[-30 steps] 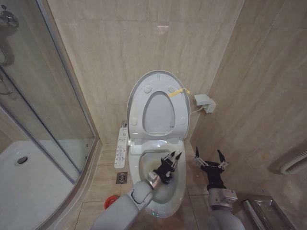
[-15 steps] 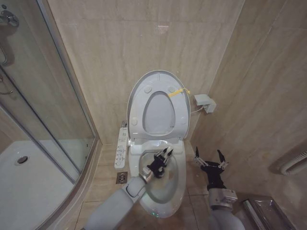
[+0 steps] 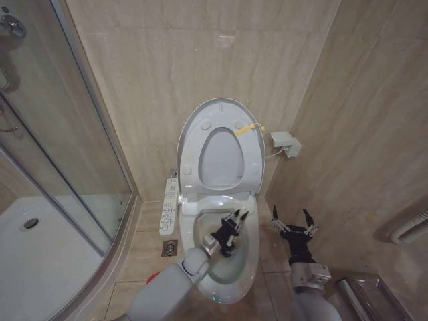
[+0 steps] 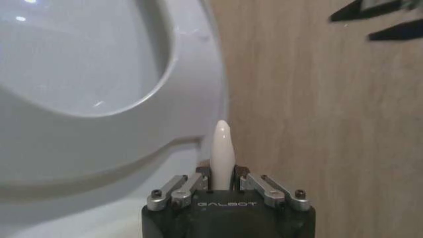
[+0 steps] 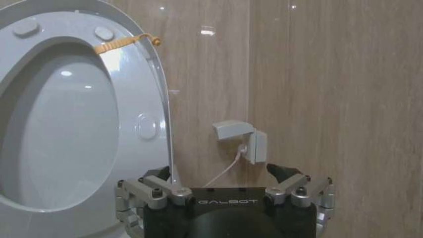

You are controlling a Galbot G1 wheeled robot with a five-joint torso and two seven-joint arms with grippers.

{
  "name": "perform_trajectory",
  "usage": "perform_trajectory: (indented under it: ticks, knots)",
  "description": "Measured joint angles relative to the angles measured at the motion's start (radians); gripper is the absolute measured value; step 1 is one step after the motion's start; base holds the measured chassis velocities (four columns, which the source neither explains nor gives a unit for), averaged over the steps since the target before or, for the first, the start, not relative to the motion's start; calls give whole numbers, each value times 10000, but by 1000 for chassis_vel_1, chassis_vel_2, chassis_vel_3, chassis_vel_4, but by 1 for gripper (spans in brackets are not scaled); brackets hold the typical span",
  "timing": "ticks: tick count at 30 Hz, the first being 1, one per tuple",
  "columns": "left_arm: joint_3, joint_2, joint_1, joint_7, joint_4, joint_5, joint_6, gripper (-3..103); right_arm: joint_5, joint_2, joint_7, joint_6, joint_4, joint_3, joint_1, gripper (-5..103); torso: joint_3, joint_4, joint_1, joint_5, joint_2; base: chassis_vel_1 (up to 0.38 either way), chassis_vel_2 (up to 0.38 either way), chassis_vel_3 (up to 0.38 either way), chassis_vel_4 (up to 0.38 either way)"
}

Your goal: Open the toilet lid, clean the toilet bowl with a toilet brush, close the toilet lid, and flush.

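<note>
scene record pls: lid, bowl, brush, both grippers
lid: large glossy white plastic oval toilet lid raised against the wall, yellow strap at its edge
bowl: white ceramic toilet bowl uncovered, inside stained yellowish-brown
brush: thin white stick handle of the toilet brush clamped in the left gripper; bristle head hidden
left gripper: over the bowl, shut on the handle
right gripper: open, idle beside the bowl, above the floor

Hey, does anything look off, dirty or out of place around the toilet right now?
Two things: a yellow strap hangs from the raised toilet lid, an odd add-on, and the toilet bowl is stained yellowish-brown inside. Otherwise things look orderly: the left hand holds the toilet brush over the toilet bowl, and the right hand waits open beside it.
</note>
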Motion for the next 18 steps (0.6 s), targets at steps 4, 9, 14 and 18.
perform_trajectory:
  ticks: [4,9,14,18]
  knots:
    - [-242,10,-204,-18,173,-35,3,21,0,0,0,0,0,0,0,100,1,-1,0,0,0,0,0,0,0]
    - [-348,60,-218,-234,-710,-133,159,21,0,0,0,0,0,0,0,100,0,-1,-1,1,0,0,0,0,0]
    - [-102,30,79,-314,-1403,-318,260,21,0,0,0,0,0,0,0,100,0,-2,-1,1,0,0,0,0,0]
    - [86,17,345,-310,-1539,-538,315,21,0,0,0,0,0,0,0,100,0,0,-1,1,1,0,0,0,0]
